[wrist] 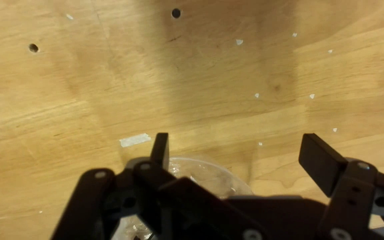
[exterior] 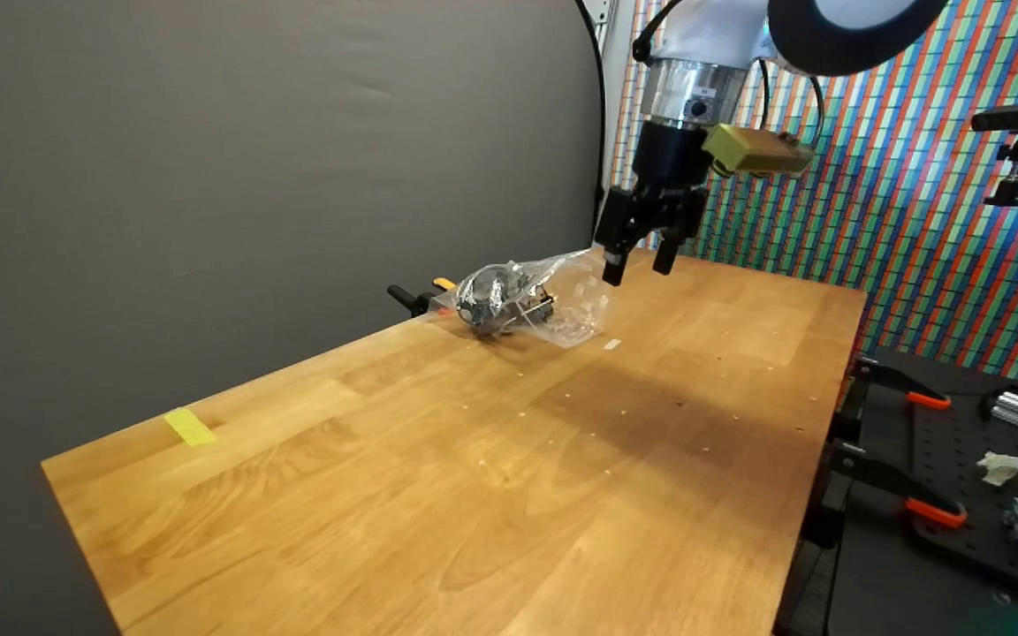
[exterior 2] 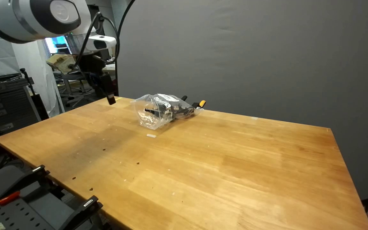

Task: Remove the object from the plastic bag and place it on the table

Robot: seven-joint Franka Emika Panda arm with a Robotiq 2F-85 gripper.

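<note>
One small, clear, crinkled plastic bag (exterior: 573, 296) lies on the large, rectangular, light-brown wooden tabletop (exterior: 438, 495), close to the long edge that runs along the grey fabric backdrop (exterior: 279, 177), well away from the corner near the flat yellow tape strip (exterior: 190, 426). The dark, bundled black cable (exterior 2: 180, 111) is inside the bag; glare on the plastic hides much of its shape. The bag's narrow end reaches toward that long edge, just beside a black clamp with a yellow-tipped handle (exterior 2: 202, 103), while its wide end faces inward from the edge.

The black two-fingered gripper (wrist: 237, 150) is spread wide, fingers (wrist: 322, 163) well apart, above the tabletop near the bag's wide end. In an exterior view a gap shows between fingertip and bag; in the wrist view, wood and part of the bag's curved rim appear between the fingers.

A short whitish tape strip (wrist: 134, 140) sits on the wood just beside the wide end. At the opposite long edge are two black clamps with orange grips (exterior: 893, 480). A dull yellow box (exterior: 756, 148) is mounted by the wrist of the white-and-black arm (exterior: 721, 31).
</note>
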